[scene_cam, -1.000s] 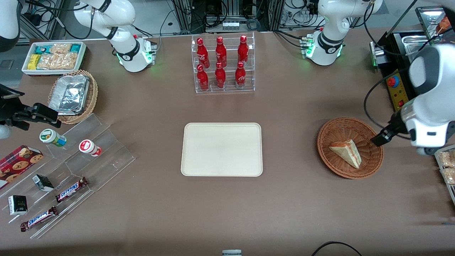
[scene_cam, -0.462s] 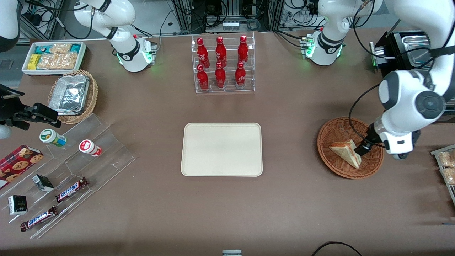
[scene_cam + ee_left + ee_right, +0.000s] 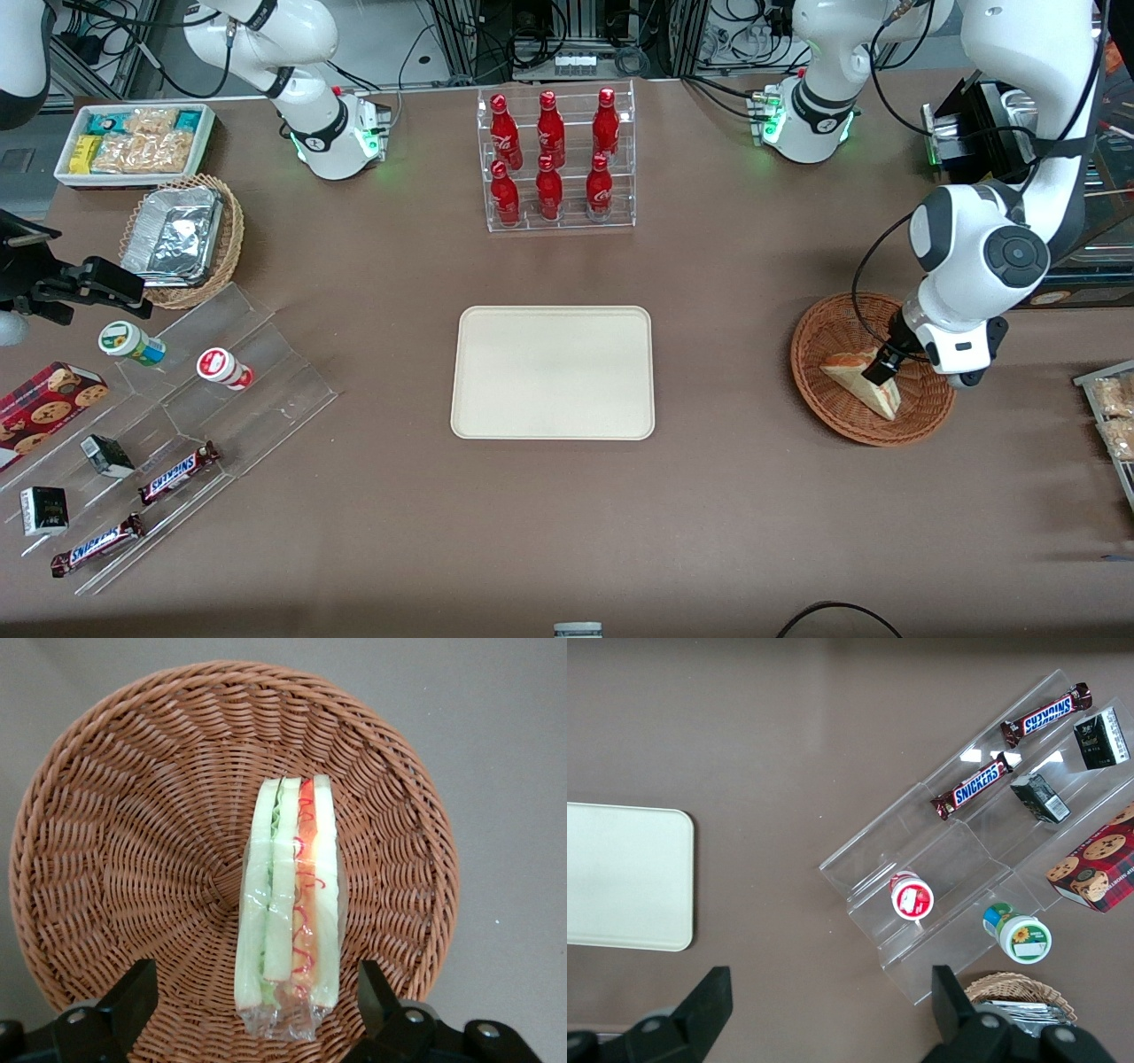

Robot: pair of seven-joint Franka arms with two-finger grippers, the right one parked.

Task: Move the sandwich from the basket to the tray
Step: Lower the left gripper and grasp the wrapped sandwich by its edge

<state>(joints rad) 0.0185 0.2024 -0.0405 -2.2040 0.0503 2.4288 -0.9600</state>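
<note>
Since the earlier frames the left arm has come down, and its gripper [image 3: 880, 369] now hangs over the basket [image 3: 833, 330], right above the sandwich [image 3: 852, 376]. That sandwich lies on the basket's floor, wrapped in clear film, its pale bread and orange-red and green filling turned up toward the wrist camera. From the wrist, the sandwich [image 3: 289, 904] runs lengthwise between the two dark fingers [image 3: 124, 1003], one on each side of its near end, with a gap of bare wicker between each finger and the bread. The gripper [image 3: 257, 1010] stands spread wide, wider than the sandwich is thick, and grips nothing. The basket's woven rim [image 3: 53, 797] rings the sandwich with bare wicker on all sides. The tray [image 3: 496, 416] lies flat at mid-table, well apart from the basket, toward the parked arm's end, with bare brown table [image 3: 722, 372] between them.
</note>
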